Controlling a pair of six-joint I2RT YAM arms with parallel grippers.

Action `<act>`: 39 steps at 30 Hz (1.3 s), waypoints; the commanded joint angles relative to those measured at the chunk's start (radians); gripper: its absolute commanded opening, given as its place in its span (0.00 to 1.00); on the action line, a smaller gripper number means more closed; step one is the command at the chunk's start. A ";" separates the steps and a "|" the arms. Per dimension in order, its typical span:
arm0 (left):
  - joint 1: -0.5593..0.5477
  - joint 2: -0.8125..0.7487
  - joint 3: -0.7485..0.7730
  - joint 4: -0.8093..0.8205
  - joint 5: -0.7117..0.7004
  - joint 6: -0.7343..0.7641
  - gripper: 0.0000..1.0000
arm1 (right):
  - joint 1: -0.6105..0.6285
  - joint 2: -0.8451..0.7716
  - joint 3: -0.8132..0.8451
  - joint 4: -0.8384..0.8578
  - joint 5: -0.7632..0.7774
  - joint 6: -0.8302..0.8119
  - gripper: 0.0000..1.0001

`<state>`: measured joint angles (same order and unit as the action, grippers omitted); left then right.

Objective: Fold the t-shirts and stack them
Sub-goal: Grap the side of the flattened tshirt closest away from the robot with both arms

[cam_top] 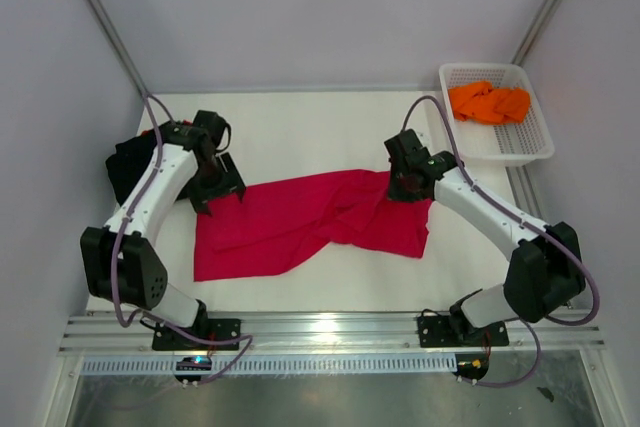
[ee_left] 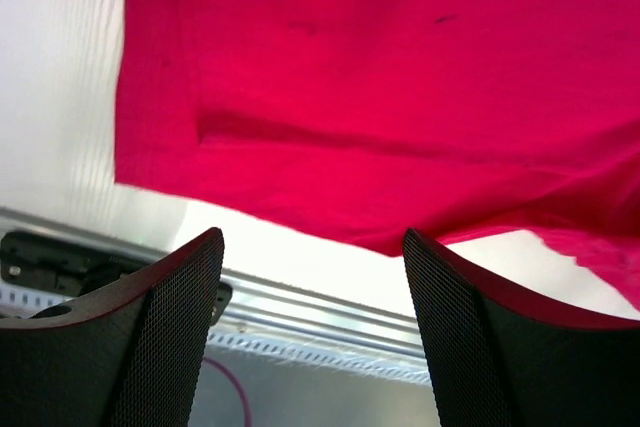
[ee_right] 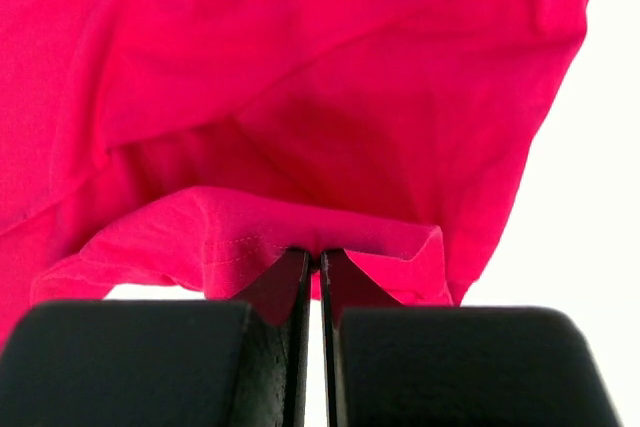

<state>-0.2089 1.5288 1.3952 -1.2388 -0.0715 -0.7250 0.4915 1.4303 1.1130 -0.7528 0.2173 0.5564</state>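
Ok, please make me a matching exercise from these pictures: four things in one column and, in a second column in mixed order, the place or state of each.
Column one
1. left tool
2. right tool
3. orange t-shirt
4. crimson t-shirt

Column two
A. in the white basket
B. lying across the table
C. open
D. shut on a fold of cloth

Pairs: 1-C, 2-D, 3-A, 4-B
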 commanded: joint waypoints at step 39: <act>-0.041 -0.214 -0.607 -0.067 -0.269 -0.574 0.73 | -0.174 0.144 0.170 0.113 -0.174 -0.153 0.03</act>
<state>-0.2440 1.3159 0.8097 -1.3334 -0.2859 -1.2034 0.3233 1.6508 1.2881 -0.6735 0.0315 0.4053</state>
